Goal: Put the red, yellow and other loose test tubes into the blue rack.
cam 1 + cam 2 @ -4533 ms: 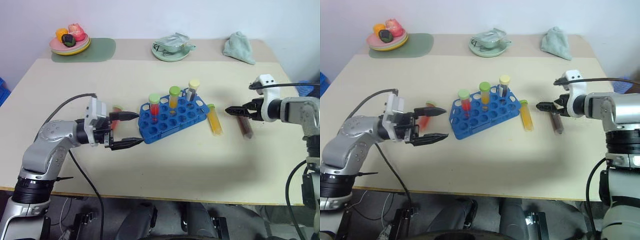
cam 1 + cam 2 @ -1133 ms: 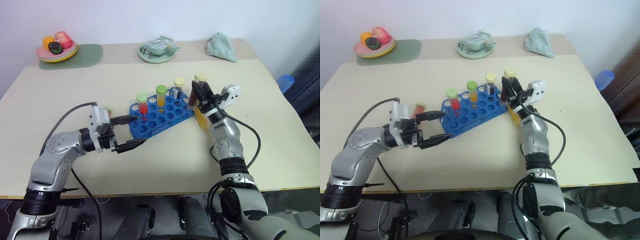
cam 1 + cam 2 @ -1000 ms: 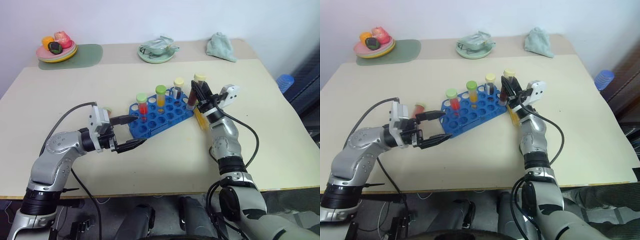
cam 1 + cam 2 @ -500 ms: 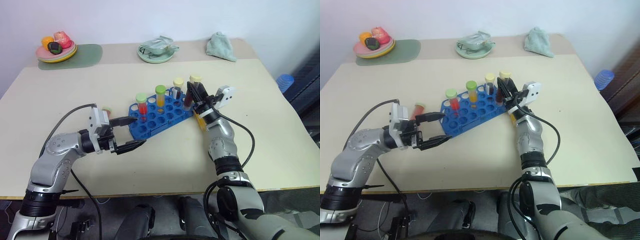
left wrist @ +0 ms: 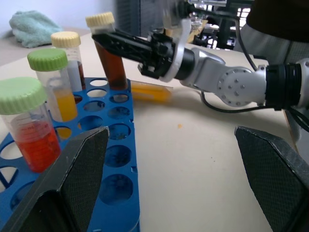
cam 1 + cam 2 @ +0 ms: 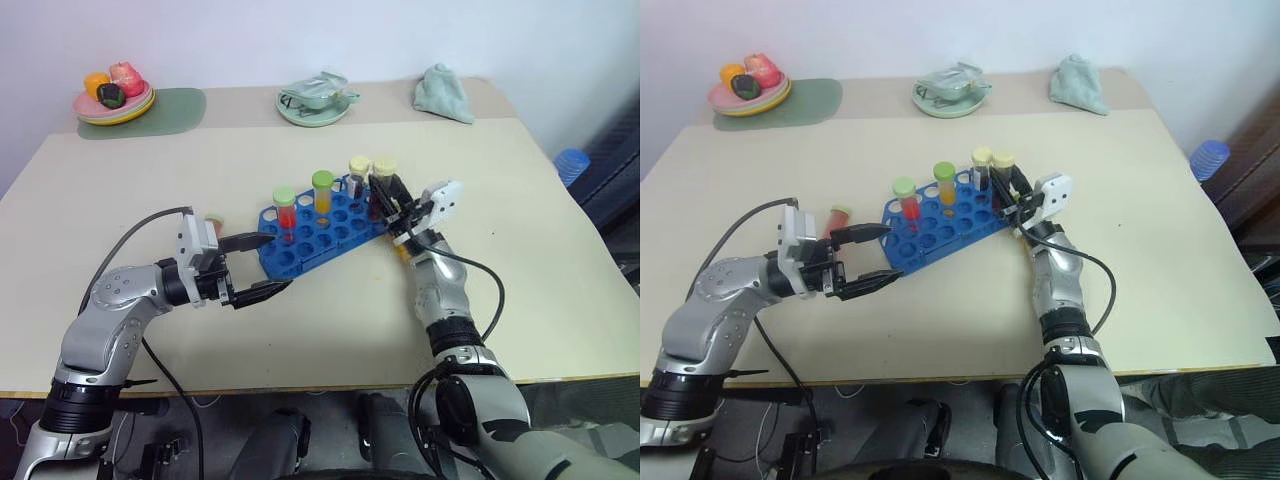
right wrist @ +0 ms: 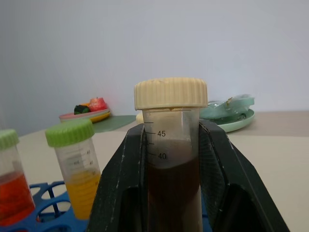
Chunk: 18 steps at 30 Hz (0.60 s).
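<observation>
Head views: on the beige counter [image 6: 300,330] stands the blue rack [image 6: 322,232], set at a slant. In it stand a red tube with a pale green cap [image 6: 285,212], a yellow tube with a green cap [image 6: 322,193] and a greyish tube with a cream cap [image 6: 358,177]. The right pincer [image 6: 383,199] is clamped on the brown tube with a cream cap [image 6: 380,187], which stands upright at the rack's right end beside the greyish one; whether its foot sits in a hole cannot be told. Another yellow tube [image 6: 401,249] lies on the counter just beside that end, partly under the right arm. The left pincer [image 6: 262,265] hangs level at the rack's left end, fingers spread wide and holding nothing. A loose red tube [image 6: 837,218] lies behind it.

Left wrist view: the wide-apart fingers [image 5: 72,186] frame the rack, the three standing tubes, the brown tube in the other pincer and the lying yellow tube.

Right wrist view: two black fingers [image 7: 123,181] press both sides of the brown tube; the yellow and red tubes stand beside it.
</observation>
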{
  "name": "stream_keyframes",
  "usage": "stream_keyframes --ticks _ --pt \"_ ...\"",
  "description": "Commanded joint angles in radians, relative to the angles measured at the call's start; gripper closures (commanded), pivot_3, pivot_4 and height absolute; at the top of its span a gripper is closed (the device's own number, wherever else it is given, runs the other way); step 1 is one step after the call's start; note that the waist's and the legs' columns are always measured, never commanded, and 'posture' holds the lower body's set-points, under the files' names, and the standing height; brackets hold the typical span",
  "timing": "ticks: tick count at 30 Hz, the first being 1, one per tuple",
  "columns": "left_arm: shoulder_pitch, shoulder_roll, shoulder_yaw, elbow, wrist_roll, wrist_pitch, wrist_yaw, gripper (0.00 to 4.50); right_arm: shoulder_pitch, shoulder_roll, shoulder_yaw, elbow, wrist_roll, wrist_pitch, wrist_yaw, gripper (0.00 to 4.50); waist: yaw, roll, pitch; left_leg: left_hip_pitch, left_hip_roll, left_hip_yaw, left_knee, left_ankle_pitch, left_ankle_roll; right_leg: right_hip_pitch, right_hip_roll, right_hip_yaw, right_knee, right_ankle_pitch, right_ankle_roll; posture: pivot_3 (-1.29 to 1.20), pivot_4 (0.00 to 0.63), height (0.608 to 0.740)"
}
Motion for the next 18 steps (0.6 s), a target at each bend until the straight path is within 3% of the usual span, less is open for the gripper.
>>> stream_keyframes --ticks 1,7,8,14,18 --pt "-0.018 0.001 0.015 -0.021 -0.004 -0.011 0.006 0.21 0.022 0.0 0.018 -0.015 0.0 -0.039 0.034 3.2 0.0 0.0 0.0 0.0 0.0 0.0 0.0 0.0 0.0 0.0 0.0 0.0 0.0 0.0 0.0 0.0 0.15 0.74" --pt "-0.018 -0.004 0.011 -0.025 -0.006 -0.006 0.009 0.21 0.041 -0.015 0.048 -0.058 -0.094 -0.082 -0.071 0.3 -0.002 0.0 0.0 0.0 0.0 0.001 0.0 0.0 0.0 0.0 0.0 0.001 0.0 0.0 0.0 0.0 0.15 0.74" --pt "-0.018 -0.004 0.01 -0.024 -0.006 -0.006 0.008 0.21 0.042 -0.022 0.054 -0.08 -0.106 -0.069 -0.087 0.05 -0.001 0.0 0.0 0.0 0.0 0.001 0.0 0.0 -0.001 -0.001 0.001 0.001 0.001 0.0 0.0 0.0 0.15 0.74" --pt "-0.024 -0.01 0.004 -0.016 -0.003 -0.007 0.007 0.21 0.074 -0.096 0.082 -0.376 -0.232 0.131 -0.265 0.05 0.004 0.0 0.0 -0.002 0.0 0.002 0.0 0.0 -0.001 -0.004 0.001 0.003 0.001 0.0 0.0 0.0 0.15 0.74" --pt "-0.037 -0.017 -0.004 -0.006 0.001 -0.01 0.005 0.21 0.085 -0.174 0.092 -0.615 -0.236 0.391 -0.294 0.05 0.005 0.0 0.0 -0.003 0.0 0.005 -0.001 0.0 -0.001 -0.007 0.001 0.007 0.002 0.0 0.0 0.0 0.15 0.74"
